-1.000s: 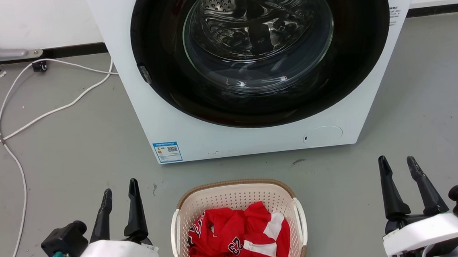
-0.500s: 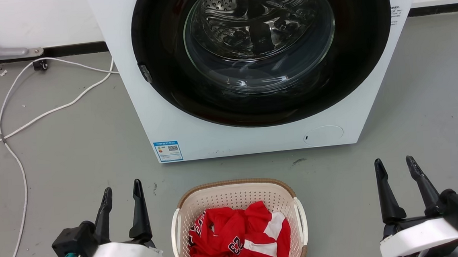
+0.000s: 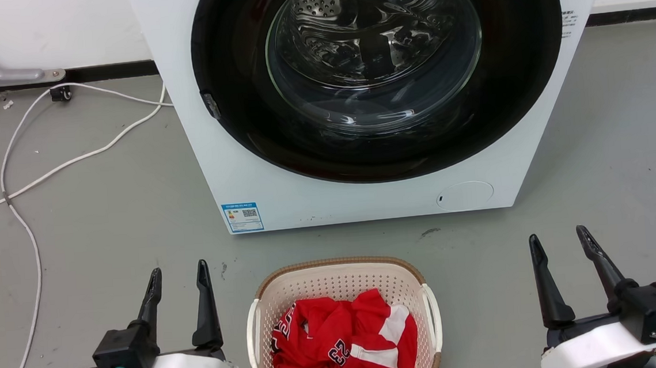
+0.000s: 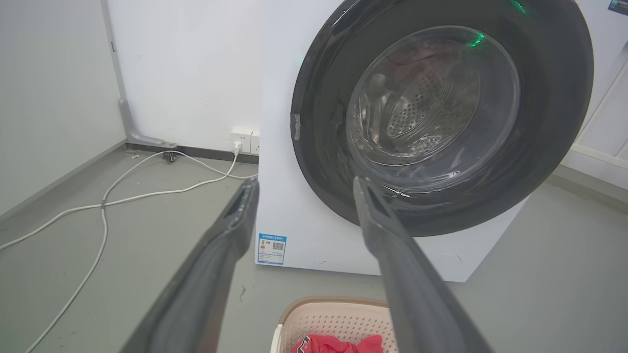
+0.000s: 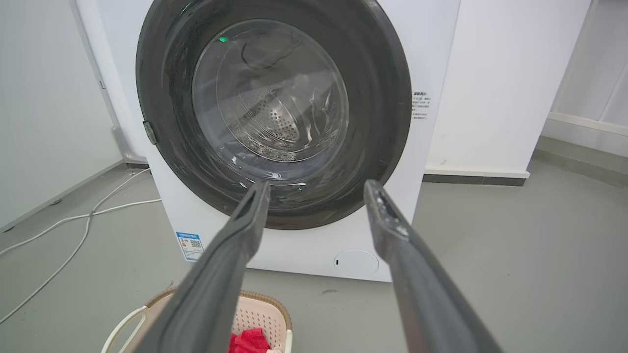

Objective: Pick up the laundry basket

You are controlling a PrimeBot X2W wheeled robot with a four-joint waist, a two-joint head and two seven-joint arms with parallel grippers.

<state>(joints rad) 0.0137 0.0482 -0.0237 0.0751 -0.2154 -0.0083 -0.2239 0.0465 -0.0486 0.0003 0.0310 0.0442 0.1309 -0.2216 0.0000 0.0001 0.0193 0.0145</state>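
Note:
The laundry basket (image 3: 340,278), cream perforated plastic with a brown rim and white side handles, sits on the floor at the bottom centre of the head view with a red and white jersey (image 3: 344,338) in it. My left gripper (image 3: 178,270) stands open to its left, apart from it, fingers pointing at the washing machine. On the far right my right gripper (image 3: 558,234) is open too, well clear of the basket. The left wrist view shows the basket (image 4: 333,318) low between my left gripper's (image 4: 305,182) fingers. In the right wrist view the basket (image 5: 260,314) lies lower left of my right gripper (image 5: 318,186).
A white front-loading washing machine (image 3: 363,199) with a dark round door stands right behind the basket. White cables (image 3: 27,182) trail over the grey floor at the left. Bare floor lies either side of the basket.
Both grippers have rotated at the wrist, dark housings swinging inward. The left has stayed in nearly the same place, and so has the right. The basket has not moved.

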